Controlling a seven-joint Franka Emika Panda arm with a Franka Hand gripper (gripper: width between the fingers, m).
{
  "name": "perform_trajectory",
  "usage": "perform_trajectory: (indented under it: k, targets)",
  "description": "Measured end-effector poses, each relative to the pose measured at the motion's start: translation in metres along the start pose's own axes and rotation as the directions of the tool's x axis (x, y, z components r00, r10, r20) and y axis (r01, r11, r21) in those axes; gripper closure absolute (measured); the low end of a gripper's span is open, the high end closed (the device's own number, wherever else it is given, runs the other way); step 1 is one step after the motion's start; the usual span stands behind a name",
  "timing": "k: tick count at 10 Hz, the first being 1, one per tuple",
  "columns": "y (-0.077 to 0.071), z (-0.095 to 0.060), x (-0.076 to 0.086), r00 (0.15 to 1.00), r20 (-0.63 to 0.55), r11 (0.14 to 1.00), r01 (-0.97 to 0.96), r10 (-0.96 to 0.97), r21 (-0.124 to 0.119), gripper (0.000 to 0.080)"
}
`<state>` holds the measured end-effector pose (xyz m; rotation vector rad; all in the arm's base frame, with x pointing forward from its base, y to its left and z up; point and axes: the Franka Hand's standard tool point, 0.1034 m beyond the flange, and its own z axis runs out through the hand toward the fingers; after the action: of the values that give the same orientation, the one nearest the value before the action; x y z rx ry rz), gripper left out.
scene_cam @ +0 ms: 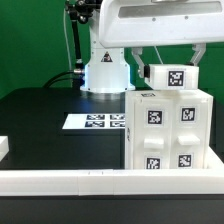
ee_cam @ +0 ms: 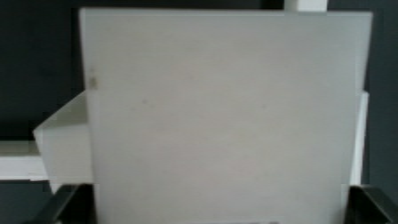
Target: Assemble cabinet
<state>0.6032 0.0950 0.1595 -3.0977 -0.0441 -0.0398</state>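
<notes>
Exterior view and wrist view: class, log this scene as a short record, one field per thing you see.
cabinet: white, tagged front, upright on black table, exterior view's right
small tagged block: at cabinet's top, contact unclear
marker board: flat, exterior view's left of cabinet
rail: long, white, low in the foreground
jaws: flank a white panel in wrist view; grip unclear

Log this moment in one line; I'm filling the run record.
task: assemble cabinet | gripper: above cabinet, grip state unclear | tagged block: on cabinet top | marker board: beside cabinet
</notes>
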Motion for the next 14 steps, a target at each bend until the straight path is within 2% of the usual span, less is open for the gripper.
perform_trajectory:
  k: [2,4,10,12,14]
  targets:
    - [0.000,0.000,0.000,1.000,0.000,1.000,0.000,0.000,0.000,0.0245]
    - [0.000,0.000,0.000,1.000,0.001,1.000,0.000,0.000,0.000,0.0157]
    - [0.000,0.000,0.001,1.000,0.005,1.000,-0.001,0.001,-0.001,0.0151]
    - [0.000,-0.004,0.014,1.000,-0.001,1.000,-0.003,0.003,0.001,0.0151]
    - [0.001,-0.002,0.014,1.000,0.001,1.000,-0.004,0.004,0.000,0.0151]
